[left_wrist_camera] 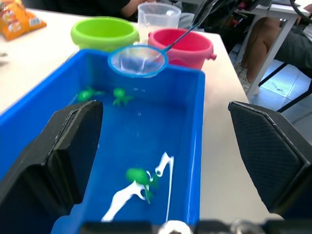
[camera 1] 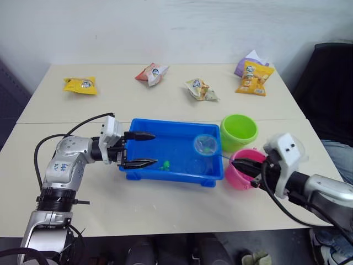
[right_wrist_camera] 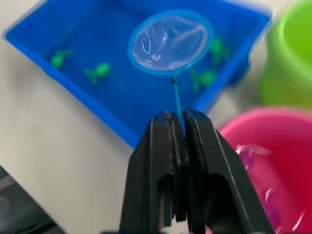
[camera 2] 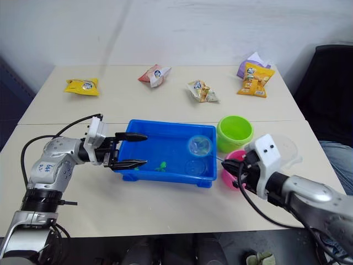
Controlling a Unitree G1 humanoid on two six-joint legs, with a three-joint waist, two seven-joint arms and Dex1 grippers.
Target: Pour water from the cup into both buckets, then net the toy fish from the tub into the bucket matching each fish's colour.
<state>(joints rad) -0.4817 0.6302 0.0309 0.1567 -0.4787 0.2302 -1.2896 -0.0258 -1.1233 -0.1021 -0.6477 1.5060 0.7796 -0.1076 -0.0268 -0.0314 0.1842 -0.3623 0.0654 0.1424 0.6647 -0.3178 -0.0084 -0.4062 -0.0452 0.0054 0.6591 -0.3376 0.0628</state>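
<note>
Netting step: right gripper (right_wrist_camera: 178,129) clamps the stick of the blue-rimmed mesh net (right_wrist_camera: 169,40), hoop ahead over the blue rectangular plastic tub (camera 1: 138,171); left gripper (camera 1: 144,149) gapes, straddling its rim. Next: dip toward a green fish (left_wrist_camera: 139,176)

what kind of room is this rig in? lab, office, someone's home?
Probably an office or lab room set up for a tabletop demo. Plain beige tables pushed together against a bare white wall, a dark chair at the side, a seated person's legs nearby. Snack packets and the blue tub look like staged props.
</note>
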